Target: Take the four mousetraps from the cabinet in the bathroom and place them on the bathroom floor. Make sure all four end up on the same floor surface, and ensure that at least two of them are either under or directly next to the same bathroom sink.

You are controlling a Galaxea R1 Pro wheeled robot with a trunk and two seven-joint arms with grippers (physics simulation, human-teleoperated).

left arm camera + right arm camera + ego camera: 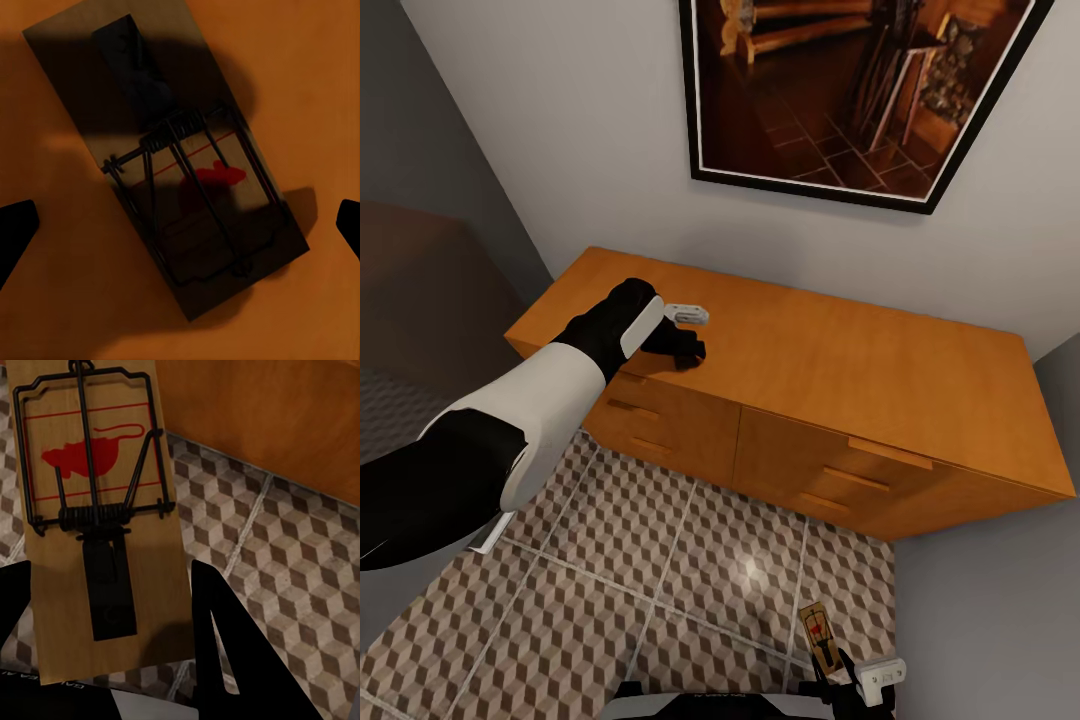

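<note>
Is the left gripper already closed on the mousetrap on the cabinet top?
No. The mousetrap lies flat on the cabinet, fingertips spread apart beside it.

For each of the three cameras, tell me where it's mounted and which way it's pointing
Head view: from the head, down over the cabinet and bathroom floor; left arm and left gripper show.
Left wrist view: on the left arm, facing a mousetrap on the cabinet top; fingertips at the edges.
Right wrist view: on the right arm, along the fingers flanking a second mousetrap, which the head view shares.
</note>
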